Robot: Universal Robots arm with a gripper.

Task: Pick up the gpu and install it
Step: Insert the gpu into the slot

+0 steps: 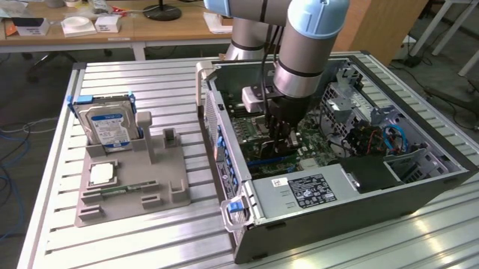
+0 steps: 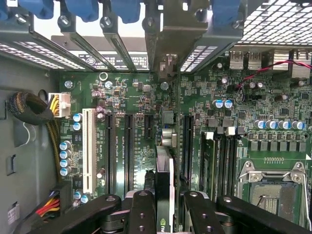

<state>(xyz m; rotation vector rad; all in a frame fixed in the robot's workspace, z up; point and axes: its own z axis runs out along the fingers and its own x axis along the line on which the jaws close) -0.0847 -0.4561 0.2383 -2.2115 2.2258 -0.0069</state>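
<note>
gpu [image 2: 165, 170] is held edge-on in the gripper [image 2: 168, 207], jaws drawn narrow onto its two flat faces, with a finger [image 2: 142, 214] seen on each side of the slab. A thin card is presumably gripped this way so that its connector edge is kept pointing straight down at the motherboard [image 2: 234, 122]. The card is carried close over the motherboard, parallel to the black expansion slots [image 2: 128, 151] and among them, on the side away from the CPU socket [image 2: 275, 187]. Which slot is targeted, and whether contact is made, cannot be told. In the exterior view the arm [image 1: 307, 50] is set near vertical over the middle of the motherboard, inside the open case [image 1: 337, 218]; approach from above is judged forced by the case walls. The hard drive [image 1: 109, 126] and RAM stick [image 1: 123, 189] are parked in the grey fixture [image 1: 172, 190], well apart from the motherboard and outside the case, in pockets so they can be gripped from above. Seating is judged not yet done
</note>
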